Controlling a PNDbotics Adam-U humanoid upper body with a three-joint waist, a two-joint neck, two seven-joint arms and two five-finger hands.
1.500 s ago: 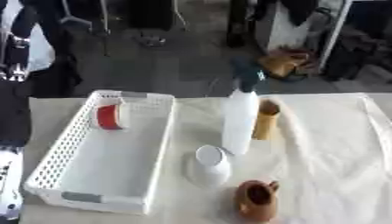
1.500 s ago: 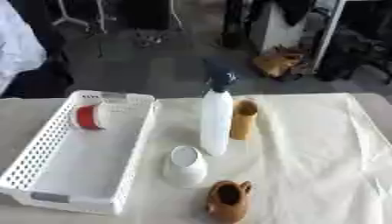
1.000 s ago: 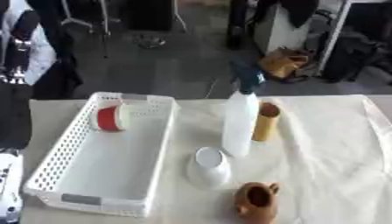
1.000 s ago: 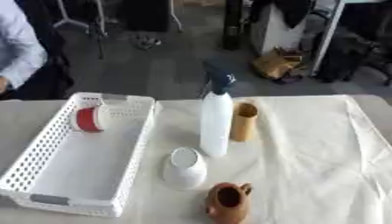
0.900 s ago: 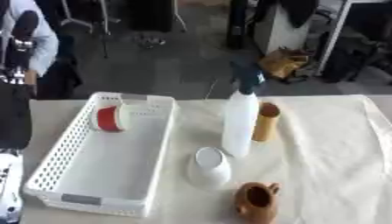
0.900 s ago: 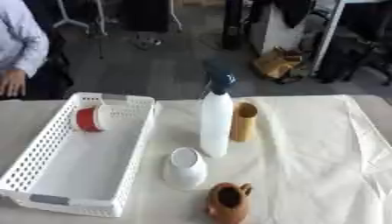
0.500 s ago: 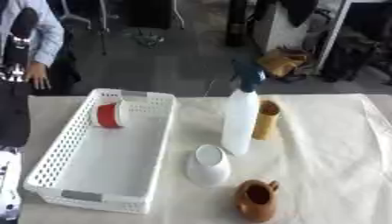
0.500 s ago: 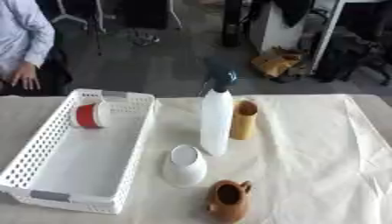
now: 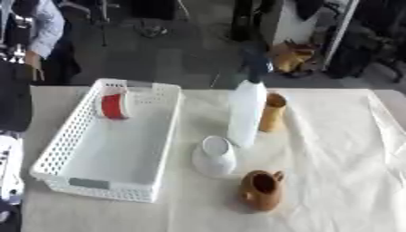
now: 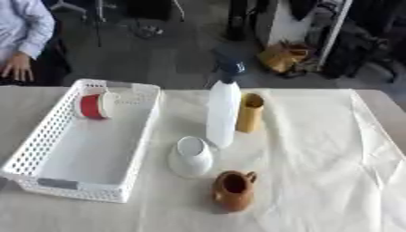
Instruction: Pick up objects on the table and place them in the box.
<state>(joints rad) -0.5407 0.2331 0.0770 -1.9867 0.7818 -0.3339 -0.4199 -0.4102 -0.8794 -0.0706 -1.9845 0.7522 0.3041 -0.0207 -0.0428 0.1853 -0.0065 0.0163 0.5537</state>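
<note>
A white slatted basket (image 10: 36,170) lies on the left of the table, with a red and white cylinder (image 10: 94,106) at its far end. To its right stands a white spray bottle (image 10: 222,113) with a dark head, and a tan cup (image 10: 250,112) stands just to the right of it. A white cup (image 10: 190,157) sits upside down in front of the bottle. Nearer the front edge stands a brown mug (image 10: 233,190). A black and white part of my left arm (image 9: 11,97) shows at the left edge of the left eye view, away from all of these. My right hand shows in neither view.
A cream cloth (image 10: 325,154) covers the table, with bare cloth on the right half. Beyond the far edge are a dark floor, a brown bag (image 10: 279,55) and chair legs.
Nothing on the table has moved. The whole picture has drifted slightly, so the camera has moved.
</note>
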